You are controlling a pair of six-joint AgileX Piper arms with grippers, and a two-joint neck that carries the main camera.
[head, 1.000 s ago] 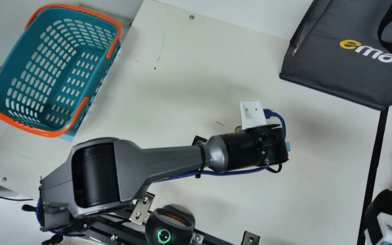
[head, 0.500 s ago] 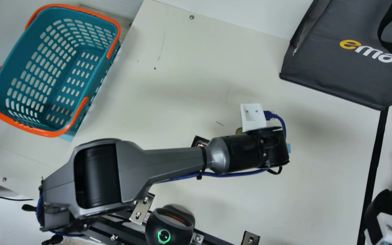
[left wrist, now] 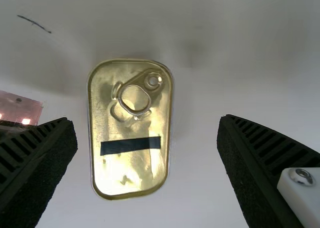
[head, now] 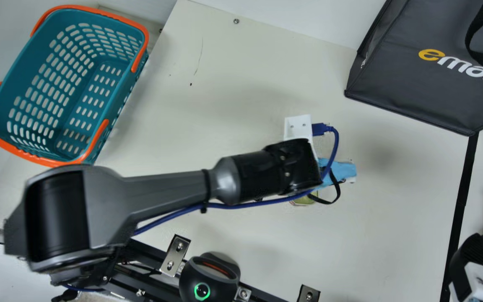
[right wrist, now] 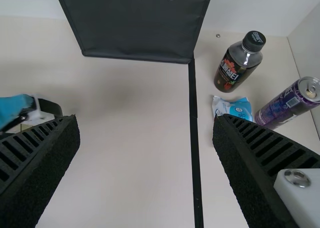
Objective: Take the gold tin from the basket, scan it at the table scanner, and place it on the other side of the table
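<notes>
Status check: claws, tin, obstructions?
Left claw open over gold tin, not gripping. Right claw open, empty. Tin flat on table. No obstruction seen between left claw and tin.

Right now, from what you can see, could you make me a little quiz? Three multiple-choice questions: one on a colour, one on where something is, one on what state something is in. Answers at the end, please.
1. What colour are the handles of the basket?
A) purple
B) white
C) orange

2. Where is the tin?
A) on the table
B) in the basket
C) in the bag

3. How is the left gripper?
A) shut on the tin
B) open, not touching the tin
C) shut on nothing

Answers:
1. C: the main view shows orange handles on the teal basket.
2. A: the left wrist view shows the tin lying on the pale tabletop.
3. B: its fingers stand wide apart, with table showing on both sides of the tin.
</notes>
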